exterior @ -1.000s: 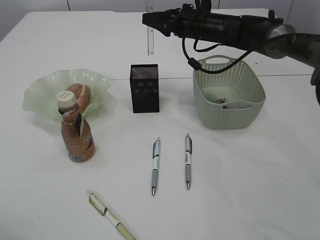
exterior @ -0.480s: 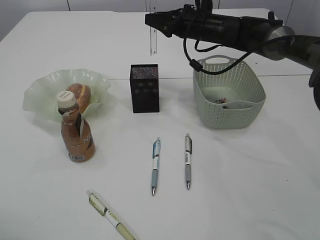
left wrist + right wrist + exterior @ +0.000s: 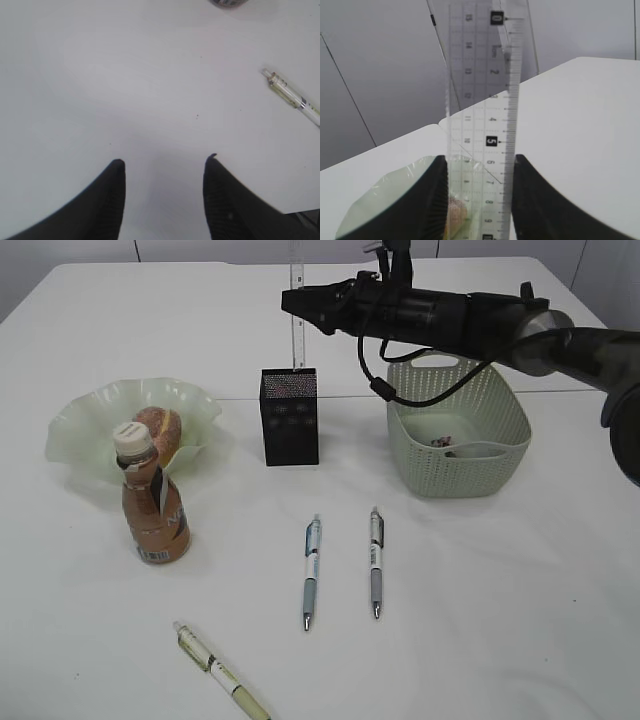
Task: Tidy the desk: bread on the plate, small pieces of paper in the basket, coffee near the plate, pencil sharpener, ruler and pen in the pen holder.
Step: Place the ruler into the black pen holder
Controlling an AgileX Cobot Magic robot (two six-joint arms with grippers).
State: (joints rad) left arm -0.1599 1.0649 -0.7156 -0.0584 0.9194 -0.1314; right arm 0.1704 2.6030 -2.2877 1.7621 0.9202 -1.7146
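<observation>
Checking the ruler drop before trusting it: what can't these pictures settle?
- Ruler lower end: exterior view can't show whether it is inside the pen holder; the right wrist view's bottom edge cuts it off.
- Basket contents: too small.
- Coffee: cut by left wrist view's top edge.

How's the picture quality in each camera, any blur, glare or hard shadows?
Exterior view: even light, soft shadows, pens sharp. Left wrist view: desk washed out, left gripper blurred. Right wrist view: ruler markings readable through clear plastic, right gripper soft-edged.
</observation>
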